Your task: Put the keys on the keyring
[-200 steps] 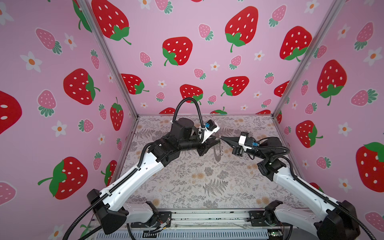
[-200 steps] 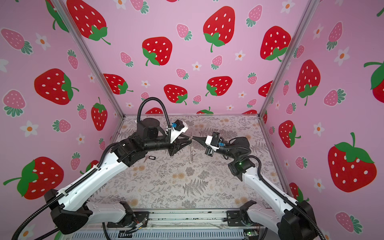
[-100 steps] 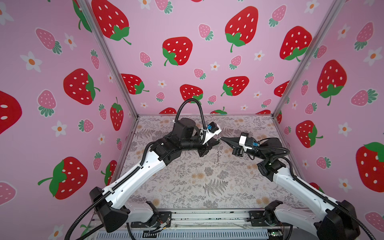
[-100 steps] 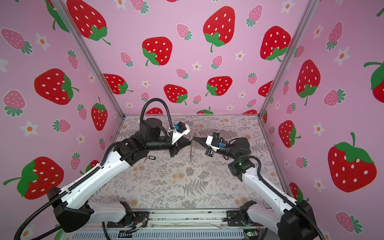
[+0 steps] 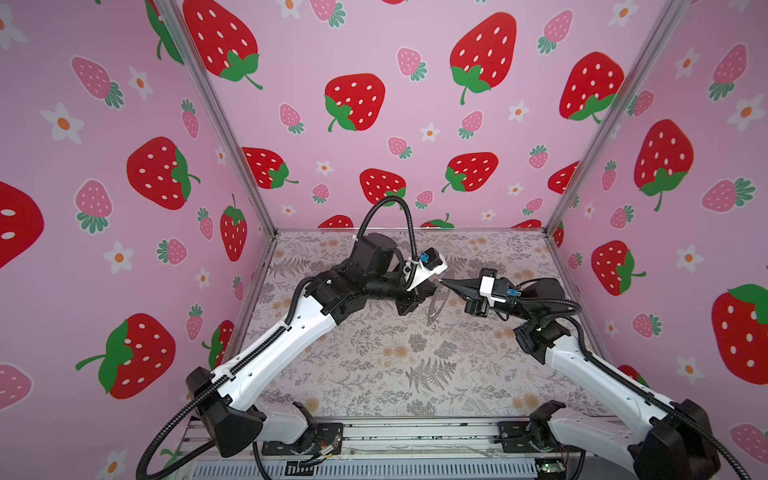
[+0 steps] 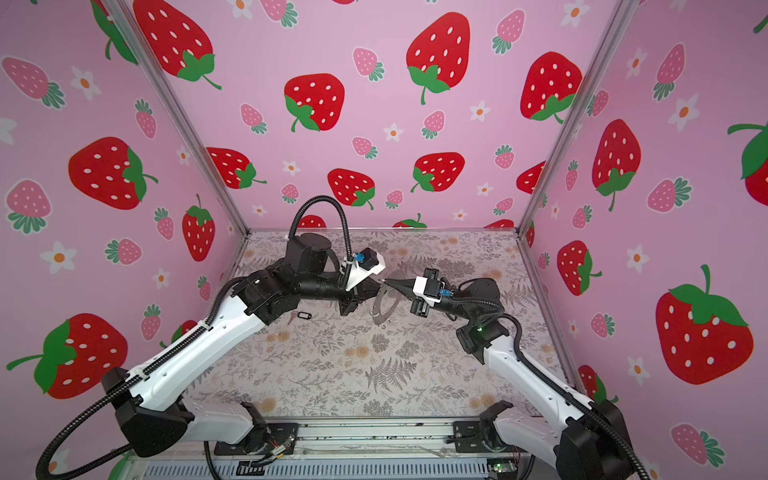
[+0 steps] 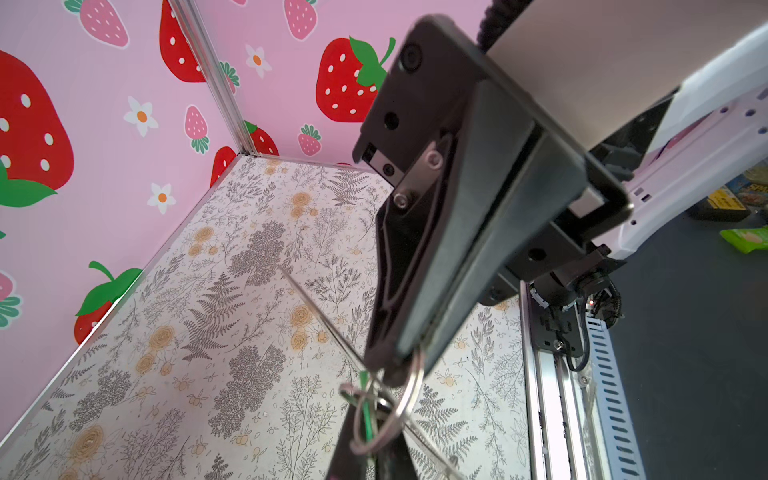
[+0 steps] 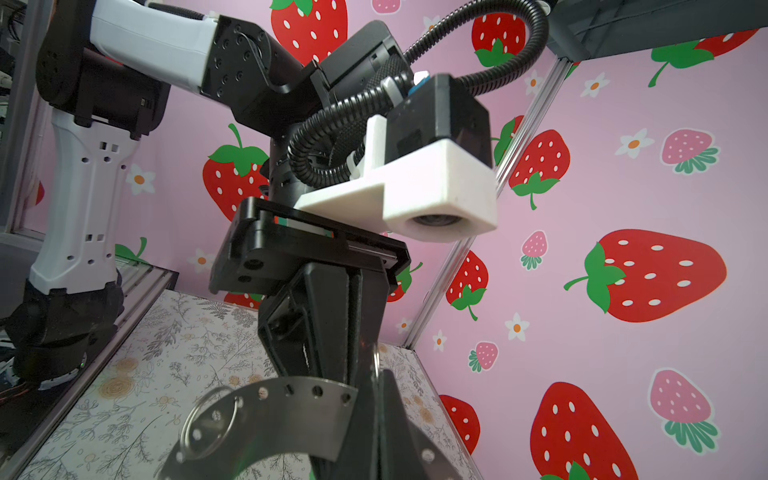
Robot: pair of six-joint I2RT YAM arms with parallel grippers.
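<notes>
Since left fingers [image 7: 415,291] just narrowed onto the keyring, threading looks underway; right fingers [image 8: 390,424] pinch the wire loop carrying the green key above the tabletop [image 5: 395,374]. Black key [image 6: 302,316] lies below.

keyring [image 6: 375,309] over table [image 6: 332,374] middle, key [image 6: 304,316] lying to its left

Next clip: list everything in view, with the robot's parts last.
table: one, grey-tan floral, cell floor
walls: three, pink with strawberries, around table
keyring: one, grey metal, held above table, mid-cell
green tag: one, green, hanging by keyring
black-rimmed tag: one, black with pale centre, on table, left side
wire loop: two seen, silver, one on keyring's edge, one pinched beside it
arms: two, white and black, from front rail
left gripper: one, black, shut on keyring
right gripper: one, black, shut on wire loop
</notes>
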